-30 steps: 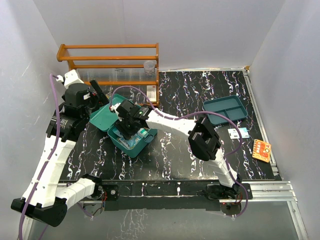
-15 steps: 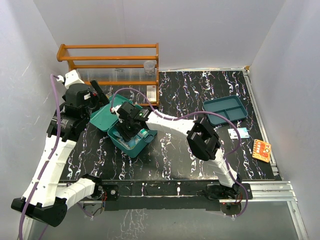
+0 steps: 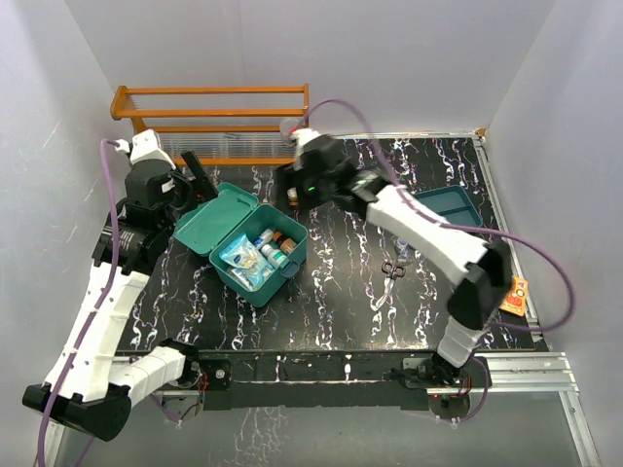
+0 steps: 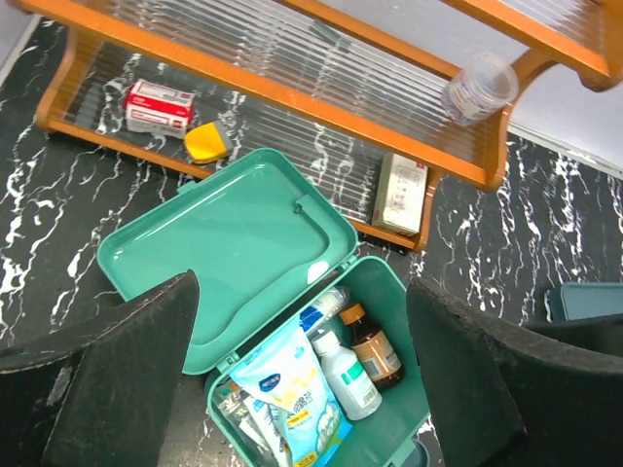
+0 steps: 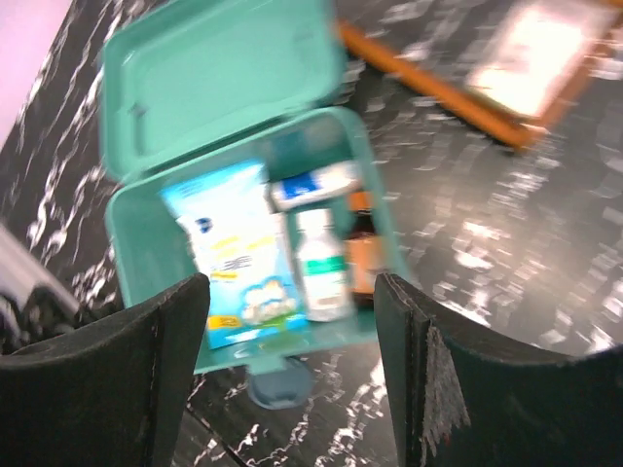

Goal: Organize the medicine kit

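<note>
Top external: medicine kit point(image 3: 255, 261) open, stocked; left fingers point(image 4: 127, 375), right fingers point(image 5: 102, 375) wide apart, empty. Advise approaching rack box point(image 4: 400, 192) squarely.

Both arms are built of smooth white shell links joined by blocky black motor housings. The left arm point(image 3: 92, 311) sits at the left of the overhead frame and the right arm point(image 3: 428, 233) at centre-right. A purple cable point(image 3: 110, 209) trails along each. The left gripper point(image 4: 302, 292) and right gripper point(image 5: 292, 287) have broad, matte-black, grainy fingers point(image 4: 117, 370).
</note>
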`<state>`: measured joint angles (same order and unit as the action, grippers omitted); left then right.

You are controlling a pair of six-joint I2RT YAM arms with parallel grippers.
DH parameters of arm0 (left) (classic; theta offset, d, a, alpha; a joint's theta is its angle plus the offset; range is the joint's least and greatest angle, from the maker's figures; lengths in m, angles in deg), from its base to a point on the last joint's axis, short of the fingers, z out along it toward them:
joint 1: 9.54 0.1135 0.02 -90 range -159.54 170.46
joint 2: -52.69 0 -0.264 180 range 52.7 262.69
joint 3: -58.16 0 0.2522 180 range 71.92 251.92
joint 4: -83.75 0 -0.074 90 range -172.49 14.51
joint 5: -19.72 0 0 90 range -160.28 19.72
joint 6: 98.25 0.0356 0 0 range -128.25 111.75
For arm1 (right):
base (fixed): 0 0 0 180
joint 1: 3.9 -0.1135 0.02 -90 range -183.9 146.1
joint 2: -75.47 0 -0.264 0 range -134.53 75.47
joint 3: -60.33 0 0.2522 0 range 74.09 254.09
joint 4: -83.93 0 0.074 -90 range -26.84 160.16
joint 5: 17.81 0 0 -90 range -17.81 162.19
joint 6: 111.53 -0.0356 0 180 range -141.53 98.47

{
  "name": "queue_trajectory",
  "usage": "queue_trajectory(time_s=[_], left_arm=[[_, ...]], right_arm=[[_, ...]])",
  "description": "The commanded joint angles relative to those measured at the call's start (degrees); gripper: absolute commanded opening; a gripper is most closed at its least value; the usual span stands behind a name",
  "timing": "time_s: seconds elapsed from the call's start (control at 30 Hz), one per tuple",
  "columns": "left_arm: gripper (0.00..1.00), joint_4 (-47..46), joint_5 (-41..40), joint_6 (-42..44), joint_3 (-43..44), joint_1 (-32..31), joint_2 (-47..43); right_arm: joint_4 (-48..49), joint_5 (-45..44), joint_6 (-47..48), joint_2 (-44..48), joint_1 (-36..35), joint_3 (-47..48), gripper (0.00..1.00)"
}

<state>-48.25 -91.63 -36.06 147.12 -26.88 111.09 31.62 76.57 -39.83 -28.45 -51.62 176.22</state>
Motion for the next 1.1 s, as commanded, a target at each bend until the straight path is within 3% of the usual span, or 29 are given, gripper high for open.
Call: queue_trajectory(time_s=[0.0, 0.13, 0.23, 0.47, 0.83, 1.07], left_arm=[[0.87, -6.4, 6.7, 3.7, -2.6, 0.2, -1.5], [0.9, -10.6, 13.9, 6.5, -6.0, 0.2, -2.0], [0.98, -11.6, 17.3, 7.2, -6.8, 0.2, -1.0], [0.99, -13.2, 22.3, 7.6, -7.6, 0.2, 2.0], [0.99, -15.4, 26.6, 5.8, -8.3, 0.2, 3.7], [0.99, -15.3, 26.2, 5.7, -8.0, 0.2, 3.9]], right_arm=[[3.8, -7.3, -7.2, 11.4, 10.2, -10.0, 0.67], [3.7, -14.4, -10.3, 20.0, 19.4, -19.6, 0.68], [2.6, -15.8, -11.4, 24.1, 27.2, -24.4, 0.69], [0.6, -10.2, -10.6, 20.0, 40.5, -31.2, 0.68], [1.4, -9.3, -2.0, 1.2, 43.0, -24.1, 0.63], [1.4, -2.5, 5.3, -7.9, 43.1, -20.4, 0.44]])
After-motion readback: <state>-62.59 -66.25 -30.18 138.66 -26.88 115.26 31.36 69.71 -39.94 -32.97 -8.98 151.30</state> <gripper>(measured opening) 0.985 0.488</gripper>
